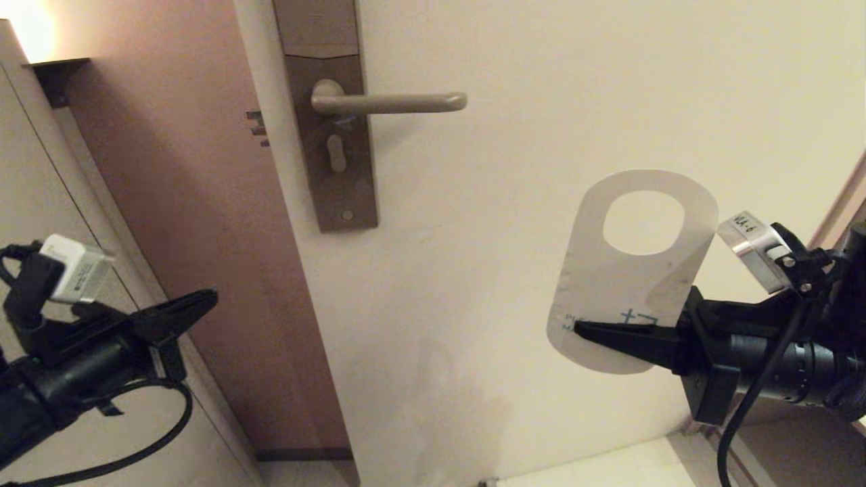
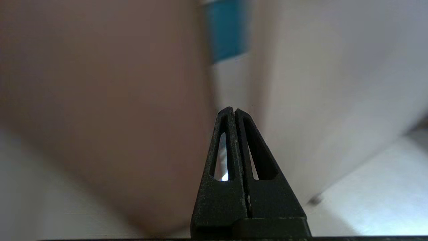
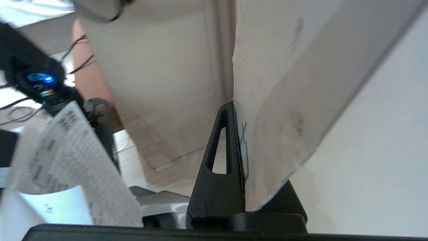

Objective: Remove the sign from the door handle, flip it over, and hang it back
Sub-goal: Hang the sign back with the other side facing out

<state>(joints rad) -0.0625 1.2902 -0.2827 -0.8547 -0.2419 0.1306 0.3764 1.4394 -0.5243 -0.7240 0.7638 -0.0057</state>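
Sign off the handle — held out by the right arm.
The right gripper clamps the sign low, white face showing, well apart from the door handle; the left gripper hangs pinched together, empty.

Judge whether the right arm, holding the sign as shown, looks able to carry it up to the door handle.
Probably yes: the right gripper is shut on the sign, and only bare door lies between it and the door handle. The left gripper sits well aside.
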